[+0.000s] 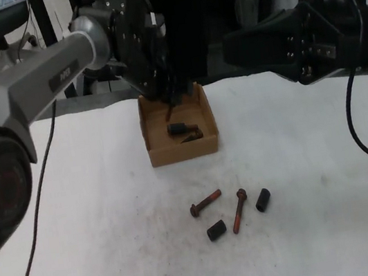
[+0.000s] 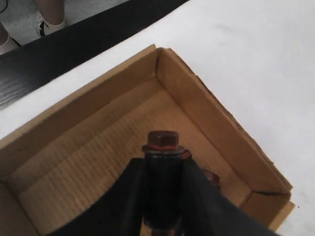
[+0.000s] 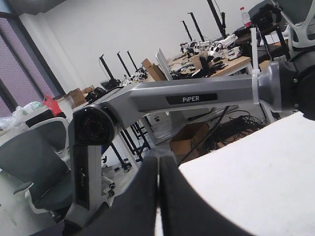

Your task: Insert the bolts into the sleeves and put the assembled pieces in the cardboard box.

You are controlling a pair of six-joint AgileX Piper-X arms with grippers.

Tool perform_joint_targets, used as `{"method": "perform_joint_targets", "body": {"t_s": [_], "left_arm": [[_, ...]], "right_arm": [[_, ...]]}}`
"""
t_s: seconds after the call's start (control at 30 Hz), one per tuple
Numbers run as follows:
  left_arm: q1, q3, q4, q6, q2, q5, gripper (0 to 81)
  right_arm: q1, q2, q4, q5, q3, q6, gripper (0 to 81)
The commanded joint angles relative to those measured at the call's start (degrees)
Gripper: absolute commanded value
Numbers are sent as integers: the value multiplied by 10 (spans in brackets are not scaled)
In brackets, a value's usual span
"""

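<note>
A white desk (image 1: 85, 265) is extending beneath my working area, and a black cable (image 1: 36, 210) is running across its surface. In the room beyond, a grey office chair (image 3: 34, 157) is standing on the floor, and a brown carton (image 3: 189, 138) is sitting near cluttered workbenches (image 3: 231, 64).

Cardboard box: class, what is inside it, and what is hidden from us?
Inside the cardboard box, the left gripper holds a sleeve with a bolt through it. A second bolt head lies beside it; a finger covers the rest.
</note>
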Motion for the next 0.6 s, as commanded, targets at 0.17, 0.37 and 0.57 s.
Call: {"method": "perform_joint_targets", "body": {"t_s": [0.17,0.37,0.57], "left_arm": [[1,-9,-1,2,2,-13,3],[1,-9,15,42,2,-54,3],[1,-9,22,57,2,-66,3]], "right_arm": [[-3,-5,-2,-6,-3,1,8],[-3,-5,-2,-6,-3,1,8],[-3,-5,-2,-6,-3,1,8]]}}
